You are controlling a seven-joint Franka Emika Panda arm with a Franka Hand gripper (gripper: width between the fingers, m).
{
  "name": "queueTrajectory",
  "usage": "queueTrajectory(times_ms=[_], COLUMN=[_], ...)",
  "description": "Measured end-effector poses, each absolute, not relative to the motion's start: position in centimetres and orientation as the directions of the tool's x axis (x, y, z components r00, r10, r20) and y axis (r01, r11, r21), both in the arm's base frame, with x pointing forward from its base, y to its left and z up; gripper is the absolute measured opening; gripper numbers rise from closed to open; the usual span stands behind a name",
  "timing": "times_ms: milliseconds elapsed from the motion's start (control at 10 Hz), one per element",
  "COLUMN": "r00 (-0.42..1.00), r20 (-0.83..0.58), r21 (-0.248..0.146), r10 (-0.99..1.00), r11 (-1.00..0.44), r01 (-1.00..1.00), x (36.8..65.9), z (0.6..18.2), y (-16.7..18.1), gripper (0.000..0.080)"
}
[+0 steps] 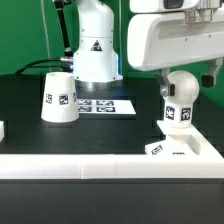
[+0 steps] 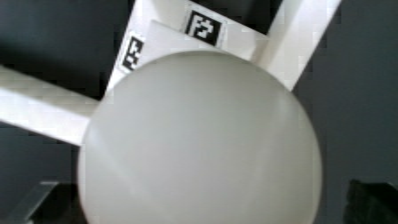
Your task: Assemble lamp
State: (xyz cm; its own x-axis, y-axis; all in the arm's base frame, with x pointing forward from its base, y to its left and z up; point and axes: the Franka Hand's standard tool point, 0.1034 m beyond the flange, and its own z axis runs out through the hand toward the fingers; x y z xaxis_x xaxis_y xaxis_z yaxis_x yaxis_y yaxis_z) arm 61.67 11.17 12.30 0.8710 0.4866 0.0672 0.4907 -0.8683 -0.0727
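The rounded white bulb (image 1: 180, 103) stands upright on the flat square base (image 1: 182, 152) at the exterior view's right, a tag on its side. My gripper (image 1: 184, 88) hangs straight over it with a dark finger on each side of the bulb's top. In the wrist view the bulb (image 2: 199, 140) fills the picture, and the base (image 2: 210, 28) with its tags shows behind it. The dark fingers (image 2: 43, 203) sit at both edges; a narrow gap shows between the bulb and one of them. The cone shade (image 1: 58, 98) stands alone at the exterior view's left, wide end down.
The marker board (image 1: 102, 104) lies flat between the shade and the robot's white pedestal (image 1: 95, 50). A white ledge (image 1: 60, 165) runs across the table. A small white piece (image 1: 3, 130) sits at the exterior view's far left.
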Motion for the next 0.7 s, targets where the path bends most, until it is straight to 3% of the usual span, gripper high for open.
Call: queueTrajectory(times_ms=[300,700], r00=[0.596,0.314], r20=[0.088,0.036], r21=[0.012,0.059], r10=[0.798,0.949], r11=[-0.599,-0.316], r01=[0.801,0.947], x=[62.17,62.05], z=[12.29,12.14], y=[10.87,11.11], gripper=[0.0698,0.0698])
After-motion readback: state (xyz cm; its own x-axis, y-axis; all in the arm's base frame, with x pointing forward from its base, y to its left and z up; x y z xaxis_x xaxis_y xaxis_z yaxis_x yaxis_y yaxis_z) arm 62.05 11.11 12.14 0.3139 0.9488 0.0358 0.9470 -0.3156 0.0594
